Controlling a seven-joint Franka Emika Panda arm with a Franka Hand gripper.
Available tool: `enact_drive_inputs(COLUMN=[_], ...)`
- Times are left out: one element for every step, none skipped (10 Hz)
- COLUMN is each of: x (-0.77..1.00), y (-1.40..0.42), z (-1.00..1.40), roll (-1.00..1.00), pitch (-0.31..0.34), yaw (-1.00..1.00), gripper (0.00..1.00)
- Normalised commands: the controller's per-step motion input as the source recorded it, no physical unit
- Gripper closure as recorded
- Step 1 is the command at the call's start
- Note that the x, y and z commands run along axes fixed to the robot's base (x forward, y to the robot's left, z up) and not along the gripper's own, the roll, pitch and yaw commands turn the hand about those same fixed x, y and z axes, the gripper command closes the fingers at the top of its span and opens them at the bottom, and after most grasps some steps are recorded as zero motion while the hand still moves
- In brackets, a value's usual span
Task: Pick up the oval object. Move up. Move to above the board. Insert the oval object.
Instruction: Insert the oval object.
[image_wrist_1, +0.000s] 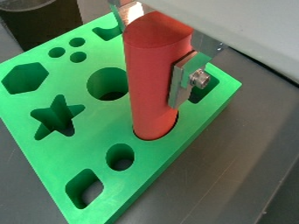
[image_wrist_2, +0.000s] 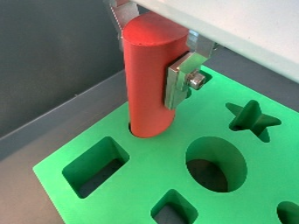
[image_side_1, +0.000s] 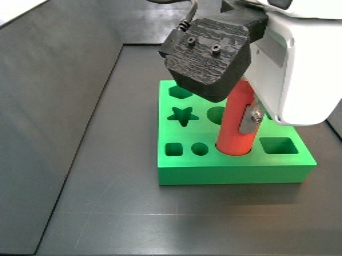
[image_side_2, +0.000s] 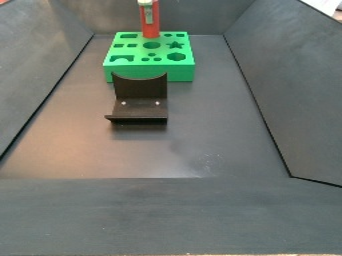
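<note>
My pincer (image_wrist_1: 158, 66) squeezes the oval object (image_wrist_1: 156, 83) high on its smooth, hard, light-looking sides, holding it upright with its bottom end already inside a hole in the board (image_wrist_1: 198, 118).

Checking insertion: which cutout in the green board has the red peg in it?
The oval cutout at the board edge, beside the rectangular one; the oval object, held by the gripper, stands in it. The others are empty.
</note>
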Motion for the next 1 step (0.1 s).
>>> enact_drive_inputs(x=[0.00], y=[0.00], z=[0.00], roll=[0.00], pitch=[0.000], yaw=[0.00], gripper=[1.00])
